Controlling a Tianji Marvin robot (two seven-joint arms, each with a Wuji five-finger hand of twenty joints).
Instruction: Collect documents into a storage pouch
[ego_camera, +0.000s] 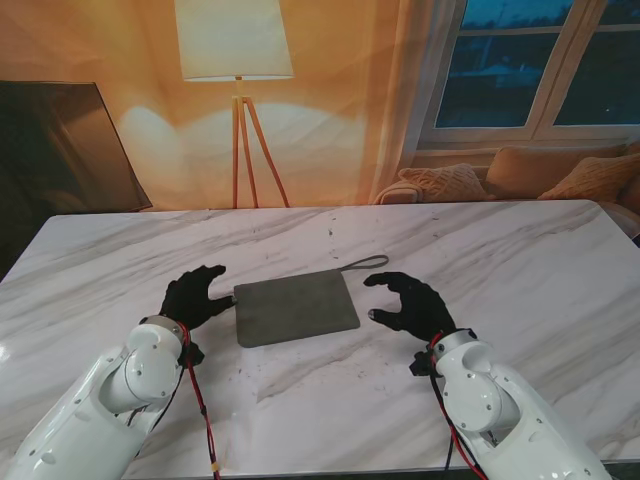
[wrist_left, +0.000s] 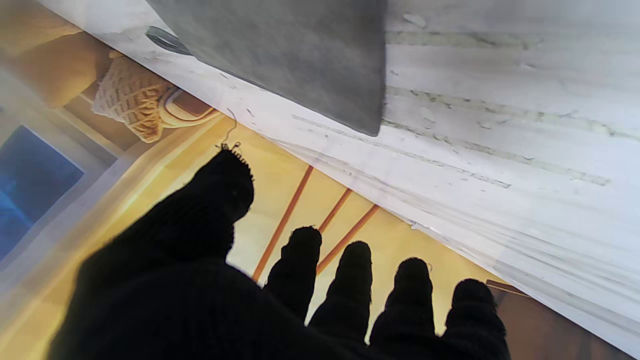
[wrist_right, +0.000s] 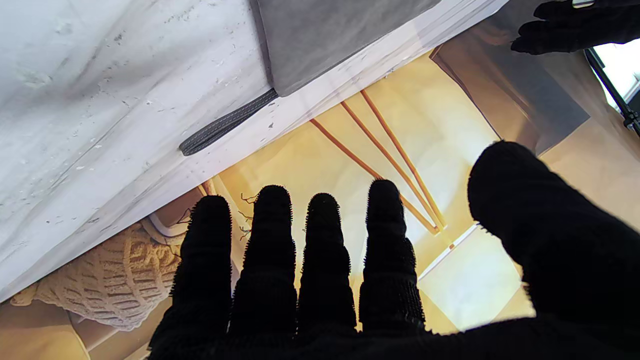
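A grey pouch is being seen lying flat on the white marble table, between the two hands, its long axis running from the left hand toward the right hand. It is rectangular, matte, felt-like. A dark woven strap is trailing from the far corner on the right-hand side. The left hand's fingers are being held just beside the pouch edge, spread, empty. The right hand is being held near, apart from the pouch, fingers loosely curled, empty. No writing is visible.

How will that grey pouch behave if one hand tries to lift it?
The grey pouch lies thin and flat on the marble table, so it probably sags when lifted by one edge. Its matte, felt-like face likely grips well. The strap looks limp and may dangle.
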